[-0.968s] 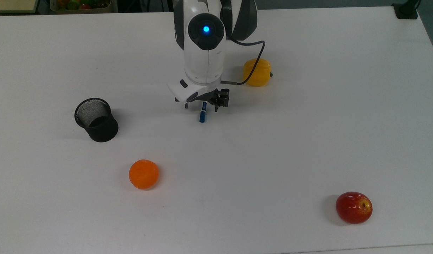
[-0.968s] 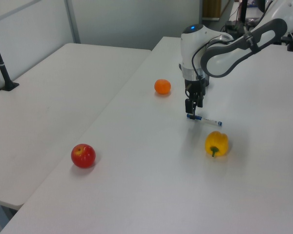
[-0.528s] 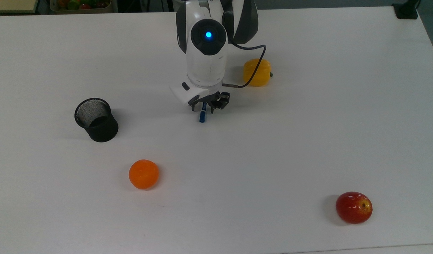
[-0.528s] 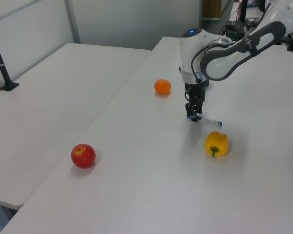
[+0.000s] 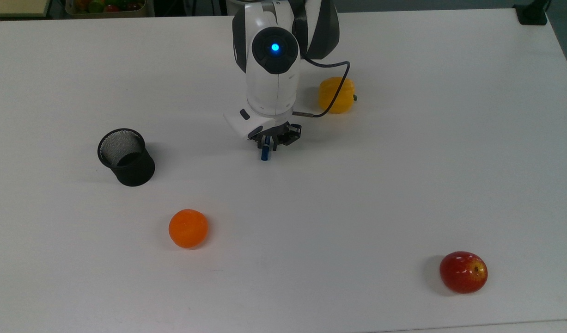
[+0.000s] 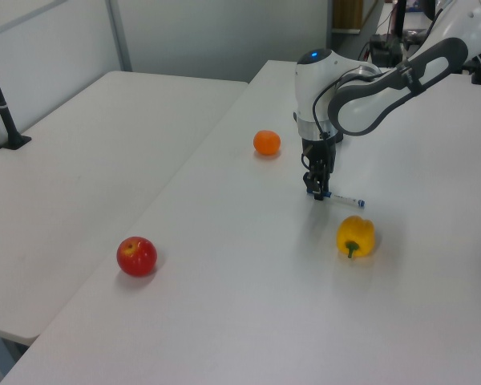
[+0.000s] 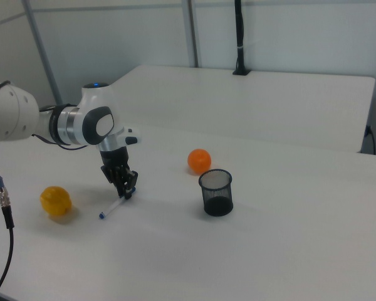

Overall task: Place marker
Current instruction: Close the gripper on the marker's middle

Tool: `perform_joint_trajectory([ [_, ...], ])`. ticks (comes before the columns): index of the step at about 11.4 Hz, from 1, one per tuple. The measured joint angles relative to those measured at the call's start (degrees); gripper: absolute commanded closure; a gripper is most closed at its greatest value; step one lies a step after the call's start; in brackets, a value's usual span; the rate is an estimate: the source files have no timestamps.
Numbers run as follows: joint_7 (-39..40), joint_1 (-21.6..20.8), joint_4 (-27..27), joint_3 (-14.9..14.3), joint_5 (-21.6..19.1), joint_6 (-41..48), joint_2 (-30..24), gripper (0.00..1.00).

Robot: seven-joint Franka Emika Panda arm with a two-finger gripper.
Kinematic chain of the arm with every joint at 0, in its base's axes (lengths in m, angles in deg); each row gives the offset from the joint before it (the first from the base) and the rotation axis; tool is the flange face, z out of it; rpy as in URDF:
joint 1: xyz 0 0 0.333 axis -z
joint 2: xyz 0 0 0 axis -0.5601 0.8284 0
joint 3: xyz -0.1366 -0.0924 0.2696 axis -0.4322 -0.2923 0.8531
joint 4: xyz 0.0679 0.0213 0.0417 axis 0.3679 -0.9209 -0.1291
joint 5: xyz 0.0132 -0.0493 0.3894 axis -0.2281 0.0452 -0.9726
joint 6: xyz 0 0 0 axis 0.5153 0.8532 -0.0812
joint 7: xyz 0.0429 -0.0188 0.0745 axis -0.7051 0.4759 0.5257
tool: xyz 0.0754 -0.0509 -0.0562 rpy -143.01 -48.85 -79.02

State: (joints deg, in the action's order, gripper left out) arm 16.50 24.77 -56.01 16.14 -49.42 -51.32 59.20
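Closing on the slim white marker (image 7: 114, 205) near its blue cap end with the jaws (image 5: 266, 146), lying flat on the smooth white counter (image 5: 403, 162), between black mesh cup (image 5: 125, 157) and glossy yellow bell pepper (image 5: 336, 95).

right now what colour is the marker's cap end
Blue, on the marker; clearest in the top view.

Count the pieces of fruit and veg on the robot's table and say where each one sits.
3. The orange lies below the black mesh cup in the top view. The apple is near the top view's lower right corner. The yellow pepper sits beside the arm, on the top view's right.
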Motion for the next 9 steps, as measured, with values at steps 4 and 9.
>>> perform_joint_trajectory([
  [4,-0.12,-0.01,0.02,0.01,0.00,-0.01,0.00,0.83],
  [9,-0.18,-0.01,0.04,0.01,0.00,-0.01,0.00,0.88],
])
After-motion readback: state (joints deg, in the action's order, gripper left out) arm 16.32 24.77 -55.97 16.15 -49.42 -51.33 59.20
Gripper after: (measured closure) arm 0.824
